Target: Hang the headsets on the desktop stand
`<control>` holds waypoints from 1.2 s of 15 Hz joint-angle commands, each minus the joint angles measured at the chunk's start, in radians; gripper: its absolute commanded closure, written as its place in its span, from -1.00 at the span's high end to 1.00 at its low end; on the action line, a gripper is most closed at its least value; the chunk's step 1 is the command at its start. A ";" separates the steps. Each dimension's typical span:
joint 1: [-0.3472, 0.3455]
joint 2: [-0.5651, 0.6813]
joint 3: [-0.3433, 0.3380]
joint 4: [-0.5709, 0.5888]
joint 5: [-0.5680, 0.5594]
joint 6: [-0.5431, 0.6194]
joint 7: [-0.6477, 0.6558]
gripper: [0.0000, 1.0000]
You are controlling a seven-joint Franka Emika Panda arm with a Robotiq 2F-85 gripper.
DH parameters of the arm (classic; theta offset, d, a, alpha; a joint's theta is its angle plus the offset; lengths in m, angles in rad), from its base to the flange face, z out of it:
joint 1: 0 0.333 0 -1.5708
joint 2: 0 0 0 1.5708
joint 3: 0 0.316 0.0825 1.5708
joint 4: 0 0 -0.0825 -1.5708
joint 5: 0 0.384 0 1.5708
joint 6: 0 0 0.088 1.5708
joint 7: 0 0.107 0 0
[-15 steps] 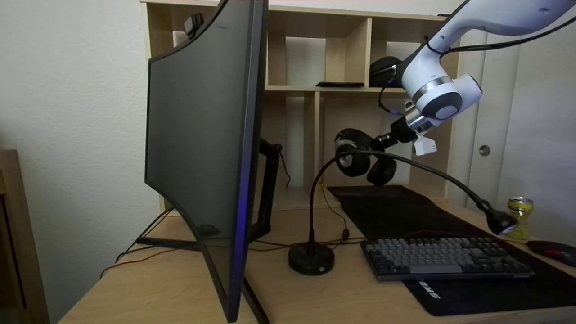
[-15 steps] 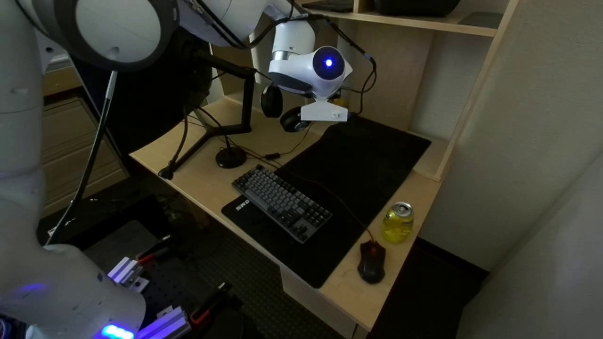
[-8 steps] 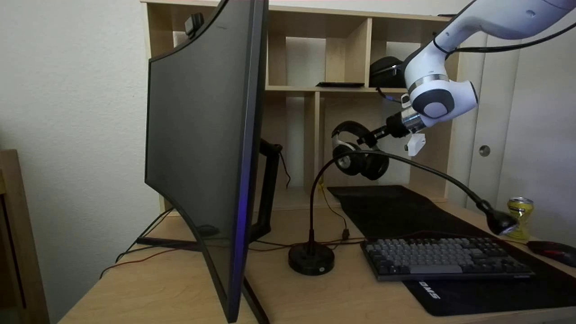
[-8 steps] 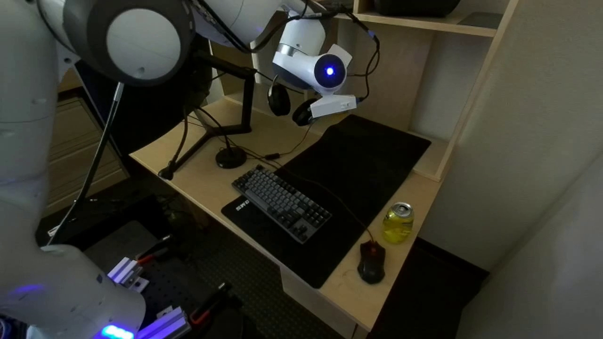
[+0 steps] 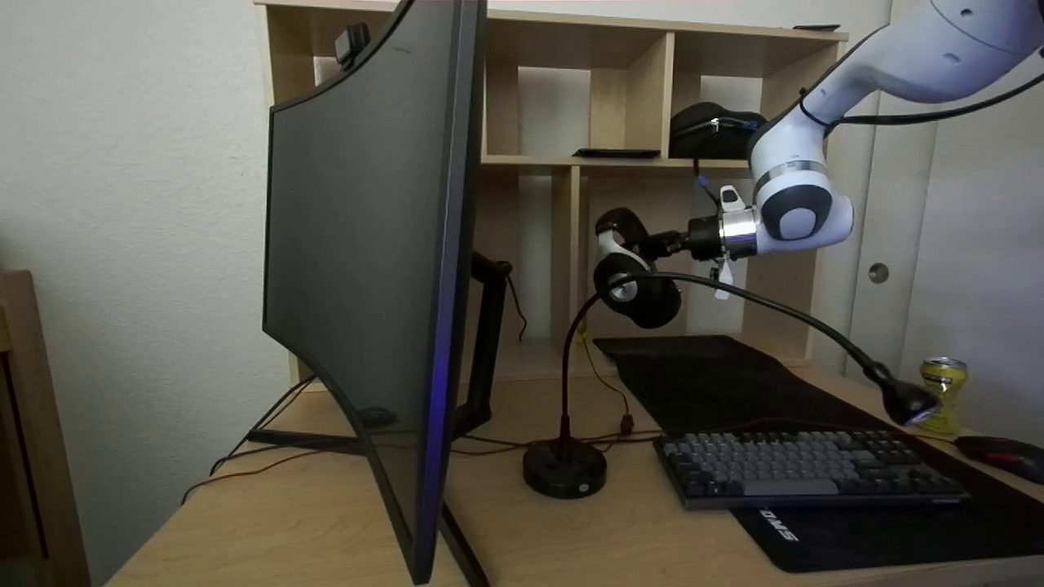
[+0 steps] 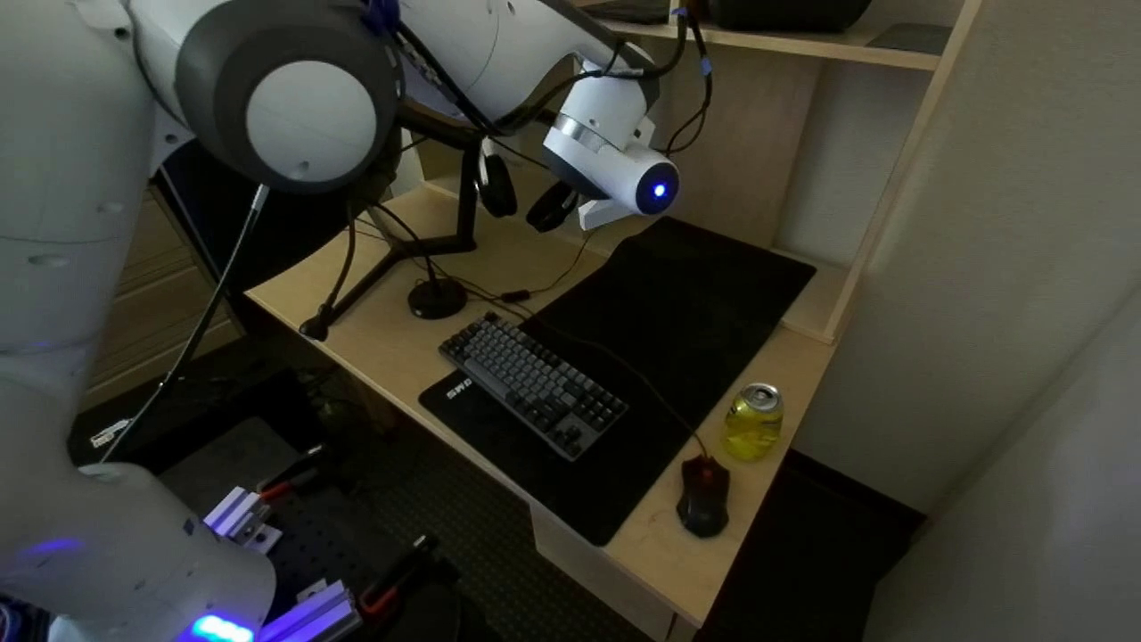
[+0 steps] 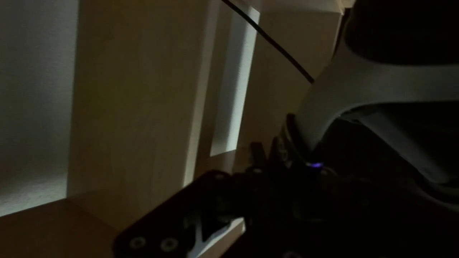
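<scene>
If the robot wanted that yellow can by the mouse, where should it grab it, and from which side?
Probably by the upper wall of the yellow can, coming down from above: it stands upright, and its round wall offers opposite sides to squeeze. The mouse and its cable lie close by, so a low sideways approach looks riskier.

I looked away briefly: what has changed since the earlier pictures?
The gripper has swung from slanting down to nearly level, carrying the headset slightly toward the monitor and turning it. Nothing was let go. The keyboard, mouse and can stayed put.
</scene>
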 commanded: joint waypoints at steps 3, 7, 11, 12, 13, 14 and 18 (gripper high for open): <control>0.099 -0.014 -0.149 0.008 0.060 -0.128 -0.001 -0.90; 0.173 0.038 -0.244 0.057 0.245 -0.208 -0.218 -0.90; 0.247 0.117 -0.344 0.233 0.274 -0.350 -0.242 -0.90; 0.253 0.140 -0.359 0.280 0.263 -0.391 -0.235 -0.90; 0.247 0.144 -0.364 0.269 0.252 -0.463 -0.230 -0.90; 0.268 0.098 -0.382 0.200 0.283 -0.386 -0.223 -0.90; 0.278 0.115 -0.401 0.210 0.280 -0.398 -0.221 -0.60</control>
